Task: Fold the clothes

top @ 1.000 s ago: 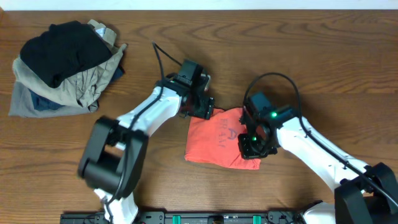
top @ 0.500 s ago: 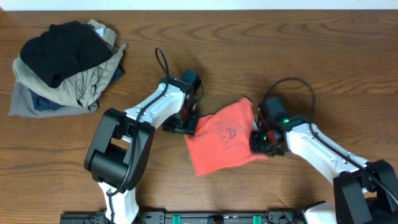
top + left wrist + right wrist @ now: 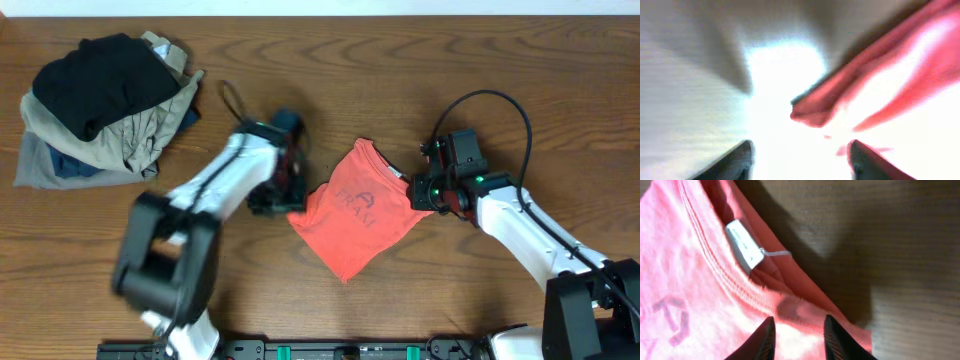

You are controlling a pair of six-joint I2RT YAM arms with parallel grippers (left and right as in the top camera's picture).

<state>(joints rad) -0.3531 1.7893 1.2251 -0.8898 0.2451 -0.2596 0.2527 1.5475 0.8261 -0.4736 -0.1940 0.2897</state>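
Observation:
The clothes, a red-orange T-shirt [image 3: 352,215] with dark chest lettering, lie folded into a small tilted square at the table's middle. Its collar and white neck tag [image 3: 744,245] show in the right wrist view. My right gripper [image 3: 422,190] is at the shirt's right edge, its jaws [image 3: 799,325] parted a little over the fabric near the collar. My left gripper [image 3: 283,195] is just left of the shirt's left corner. In the blurred, overexposed left wrist view its fingers [image 3: 800,145] stand wide apart, with nothing between them and a shirt corner [image 3: 812,110] just ahead.
A pile of other clothes [image 3: 100,100], black on top of khaki, grey and blue, sits at the back left of the wooden table [image 3: 560,90]. Cables loop above both wrists.
The shirt has swung round and shifted right and up with the right gripper, whose jaws have parted. The left gripper has backed off to the left of the shirt's corner.

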